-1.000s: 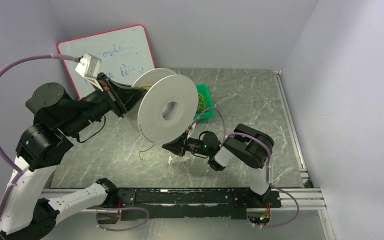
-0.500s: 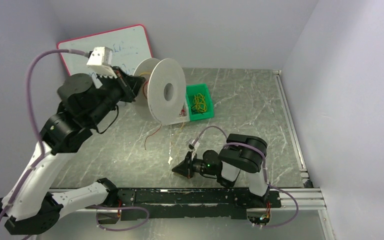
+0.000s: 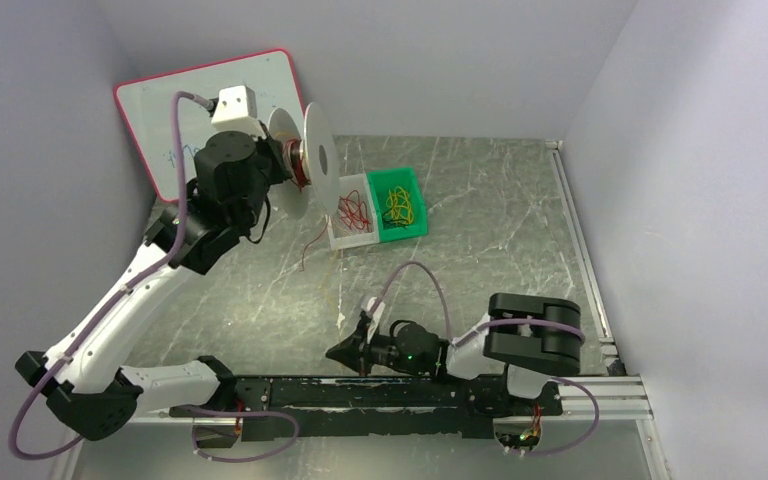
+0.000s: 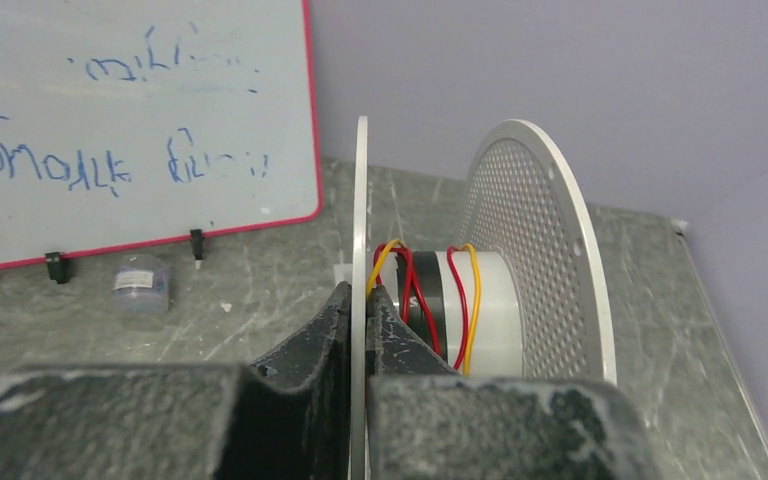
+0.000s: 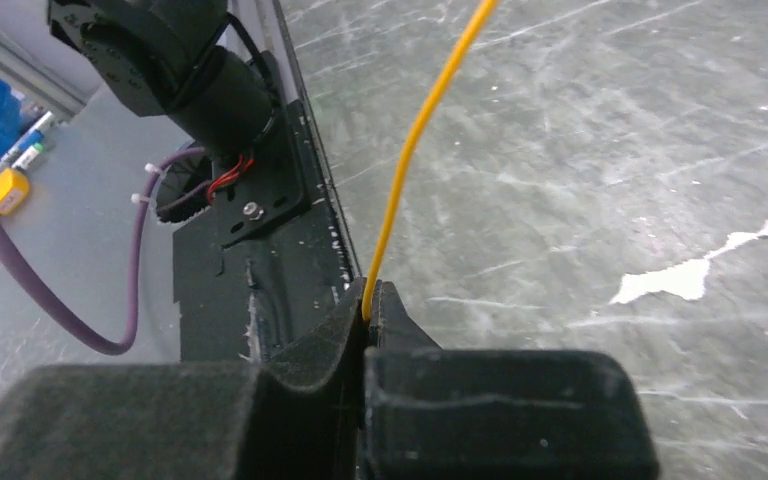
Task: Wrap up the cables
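Swung toward desk (image 3: 480,230) far-left corner, spool (image 4: 535,260) flange clamped between closed jaws of left gripper (image 4: 358,312), right gripper (image 5: 368,300) pulled to near edge, pinching yellow cable (image 5: 415,150) tight

Both arms pair white shells with round black joints. The left arm (image 3: 110,310) is mostly white, the right arm (image 3: 535,335) mostly black. Thin mauve hoses (image 3: 415,266) trail from each wrist and from the black base rail (image 3: 390,393) at the near edge of the bench (image 3: 500,230). A boxy white camera (image 3: 235,103) caps the left wrist. The jaws are matte black and rough-skinned. A green light (image 3: 410,352) shows on the right wrist, and red wires (image 5: 228,173) and a silver screw (image 5: 251,211) show on a black base.
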